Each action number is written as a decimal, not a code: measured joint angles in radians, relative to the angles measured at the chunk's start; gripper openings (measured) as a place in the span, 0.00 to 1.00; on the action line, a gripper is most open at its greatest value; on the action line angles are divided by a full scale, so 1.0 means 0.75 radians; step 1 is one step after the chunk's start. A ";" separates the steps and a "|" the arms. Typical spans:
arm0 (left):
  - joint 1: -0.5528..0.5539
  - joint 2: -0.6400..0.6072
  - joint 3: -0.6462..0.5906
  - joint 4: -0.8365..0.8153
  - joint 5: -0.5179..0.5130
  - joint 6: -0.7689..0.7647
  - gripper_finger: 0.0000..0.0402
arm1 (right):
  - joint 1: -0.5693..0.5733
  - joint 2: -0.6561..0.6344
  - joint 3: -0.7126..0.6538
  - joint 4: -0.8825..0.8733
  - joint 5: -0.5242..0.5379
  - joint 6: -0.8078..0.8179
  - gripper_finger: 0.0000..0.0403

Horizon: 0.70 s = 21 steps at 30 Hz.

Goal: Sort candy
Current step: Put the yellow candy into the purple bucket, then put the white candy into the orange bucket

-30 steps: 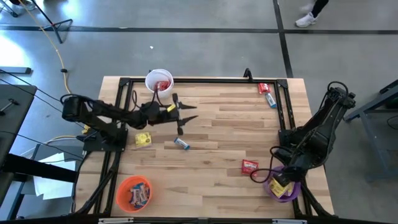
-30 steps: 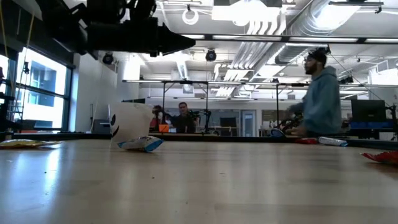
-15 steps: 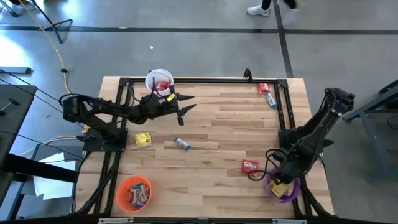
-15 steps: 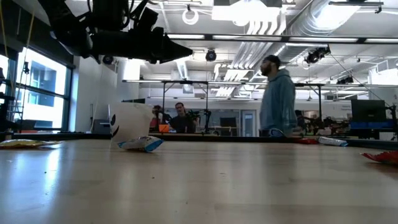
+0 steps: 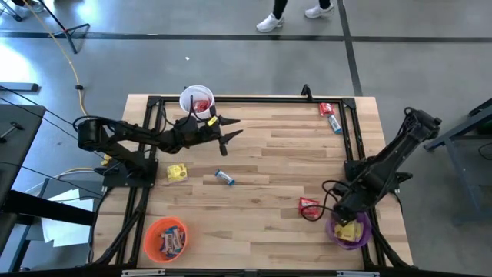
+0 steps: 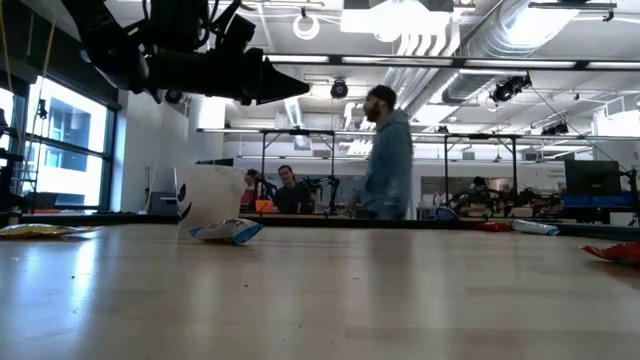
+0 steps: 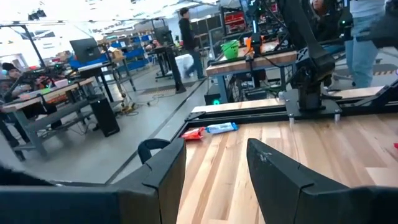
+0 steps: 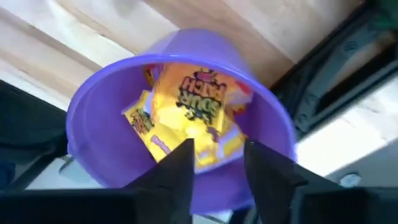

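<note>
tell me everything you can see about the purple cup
The purple cup is a round, smooth cup that looks like plastic, standing upright with its mouth open at the table's near right corner, beside the dark frame rail. Inside lie yellow candy packets, one with bright printed lettering. The right end effector hangs directly over its mouth, fingers parted around nothing. A red packet lies on the wood just left of it, apart from it.

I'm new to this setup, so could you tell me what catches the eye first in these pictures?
The right gripper hangs over the purple cup at the table's near right corner, yellow packets inside it. The left gripper hovers open by the white cup at the far edge. Loose candy lies between them, including a red packet beside the purple cup.
</note>
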<state>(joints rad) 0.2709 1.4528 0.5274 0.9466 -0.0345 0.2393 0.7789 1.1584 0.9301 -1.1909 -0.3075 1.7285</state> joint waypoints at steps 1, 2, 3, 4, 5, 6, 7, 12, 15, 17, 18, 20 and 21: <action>0.001 0.000 0.000 0.000 0.000 0.005 0.39 | -0.008 0.000 0.029 -0.042 0.000 -0.021 0.35; 0.003 0.000 0.000 0.000 -0.001 0.008 0.39 | -0.015 0.000 0.060 -0.081 0.001 -0.041 0.37; 0.005 0.000 0.000 -0.001 -0.001 0.008 0.39 | -0.024 0.000 0.093 -0.117 0.000 -0.055 0.39; 0.006 0.000 0.000 -0.002 -0.002 0.008 0.39 | -0.035 -0.001 0.123 -0.153 0.000 -0.059 0.41; 0.008 0.000 0.000 -0.007 -0.005 0.009 0.39 | -0.046 -0.001 0.152 -0.193 0.000 -0.059 0.41; 0.010 0.000 0.000 -0.014 -0.016 0.010 0.39 | -0.058 -0.001 0.181 -0.227 0.002 -0.060 0.42; 0.013 0.000 0.000 -0.022 -0.040 0.006 0.39 | -0.068 -0.001 0.210 -0.253 0.008 -0.060 0.41; 0.017 0.000 0.000 -0.077 -0.182 -0.039 0.39 | -0.134 -0.001 0.347 -0.402 0.100 -0.146 0.31; 0.016 0.000 0.000 -0.085 -0.174 -0.047 0.36 | -0.204 -0.002 0.403 -0.458 0.200 -0.276 0.20; 0.013 0.000 0.000 -0.094 -0.160 -0.047 0.32 | -0.263 -0.004 0.431 -0.461 0.266 -0.400 0.11; 0.013 0.000 0.000 -0.097 -0.151 -0.047 0.29 | -0.299 -0.004 0.441 -0.462 0.305 -0.478 0.06; 0.013 0.000 0.000 -0.110 -0.139 -0.036 0.23 | -0.377 -0.004 0.447 -0.454 0.381 -0.638 0.02; 0.013 0.000 0.000 -0.120 -0.136 -0.024 0.19 | -0.424 -0.004 0.447 -0.447 0.413 -0.721 0.02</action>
<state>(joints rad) 0.2810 1.4528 0.5274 0.8568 -0.1365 0.2213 0.4613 1.1557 1.2651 -1.5260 0.0021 1.1877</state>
